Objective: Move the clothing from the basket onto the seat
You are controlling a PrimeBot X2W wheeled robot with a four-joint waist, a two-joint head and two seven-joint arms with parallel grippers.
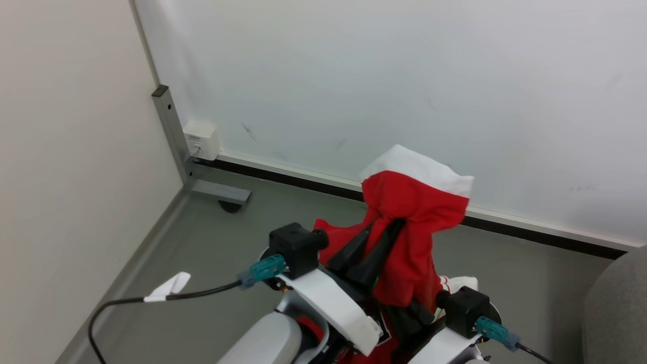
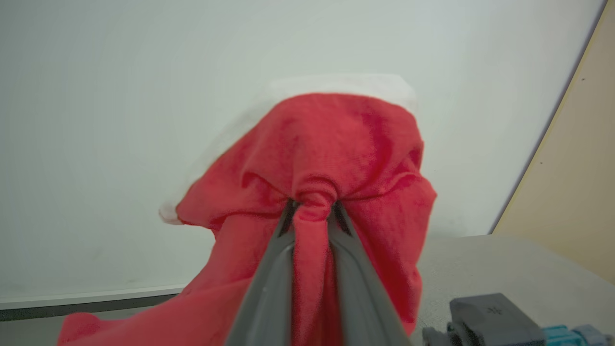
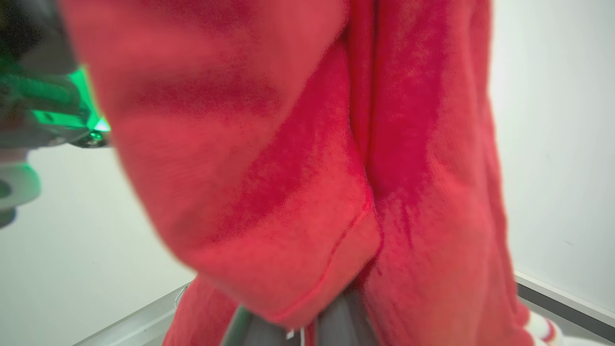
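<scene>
Head view: clothing is up in the air, between the 2 arms, in front of the wall and above the floor. Seat is just a grey corner at lower right, well apart from it. Left gripper is clamped on a bunch of red cloth. The white-banded end flops over above its tips and the rest trails down. Right gripper sits lower, closed, tips buried in the lower fabric. Looks like it's pinching a fold there, tho the contact pt is hidden.

Left wrist view: left gripper has both fingers squeezed on a gathered knot of clothing. Cloth balloons out around and beyond the pinch, white band at the far edge.

Right wrist view: clothing hangs v. close, blurred, draped over the finger bases at bottom centre.

Handling, my read: light, limp, no stiffness, won't break. Thin knit can slide out of a shallow nip, so take a thick gathered fold, not a single layer or hem.

Axis: long axis approx vertical, white-banded end up, bulk hanging down toward the robot. 2 holds along it should keep it from dragging.
</scene>
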